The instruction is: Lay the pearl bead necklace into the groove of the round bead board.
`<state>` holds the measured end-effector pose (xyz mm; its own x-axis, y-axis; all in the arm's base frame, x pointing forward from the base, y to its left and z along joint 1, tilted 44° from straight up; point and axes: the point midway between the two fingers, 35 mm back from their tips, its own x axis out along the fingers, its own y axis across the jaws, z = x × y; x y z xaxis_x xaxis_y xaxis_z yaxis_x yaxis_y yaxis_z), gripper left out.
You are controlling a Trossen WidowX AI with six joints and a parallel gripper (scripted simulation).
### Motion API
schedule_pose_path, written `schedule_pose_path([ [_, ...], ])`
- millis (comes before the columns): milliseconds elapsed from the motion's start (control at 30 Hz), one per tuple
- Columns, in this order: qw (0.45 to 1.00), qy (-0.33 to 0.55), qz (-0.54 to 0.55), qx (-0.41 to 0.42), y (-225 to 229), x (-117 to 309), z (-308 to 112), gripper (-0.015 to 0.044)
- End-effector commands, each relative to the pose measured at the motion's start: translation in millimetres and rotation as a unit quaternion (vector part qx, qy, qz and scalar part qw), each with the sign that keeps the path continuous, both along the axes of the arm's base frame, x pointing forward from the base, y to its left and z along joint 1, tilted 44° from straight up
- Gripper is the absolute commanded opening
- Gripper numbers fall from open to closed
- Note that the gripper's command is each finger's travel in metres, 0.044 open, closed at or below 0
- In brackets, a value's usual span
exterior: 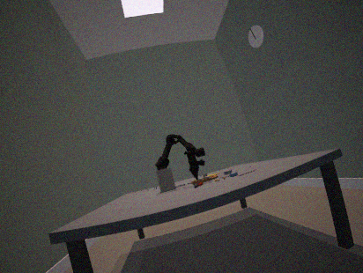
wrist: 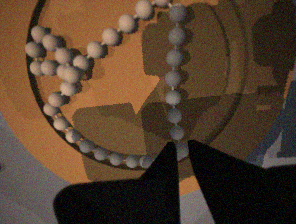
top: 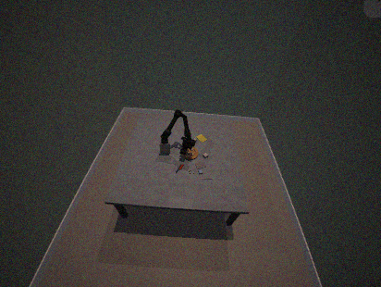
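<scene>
The round orange bead board (wrist: 15, 100) (top: 195, 154) fills most of the wrist view. The pearl bead necklace (wrist: 174, 78) lies on it. Its beads follow the dark groove along the lower left, bunch in a small loop at the left, cross the middle diagonally, and run down in a straight strand inside the groove's right side. The groove's right arc shows no beads. My gripper (wrist: 181, 147) (exterior: 196, 179) is shut on a bead of the necklace, at the lower end of the straight strand, by the lower right of the groove. The fingers hide part of the groove there.
A yellow square (top: 202, 138) lies behind the board. A small pale block (top: 205, 155) is to its right, a red item (top: 180, 167) and a small blue item (top: 201, 171) are in front. In the wrist view, something blue shows beside the board's right edge.
</scene>
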<state>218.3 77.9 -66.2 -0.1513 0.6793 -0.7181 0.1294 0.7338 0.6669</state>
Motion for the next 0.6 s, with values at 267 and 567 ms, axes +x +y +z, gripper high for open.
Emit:
schedule_pose_path([
  [267, 1.000, -0.002, 0.002, -0.001, -5.6, -7.0, -3.7, 0.0000],
  [567, 1.000, -0.002, 0.002, -0.001, -0.7, -8.2, -8.7, 0.0000],
])
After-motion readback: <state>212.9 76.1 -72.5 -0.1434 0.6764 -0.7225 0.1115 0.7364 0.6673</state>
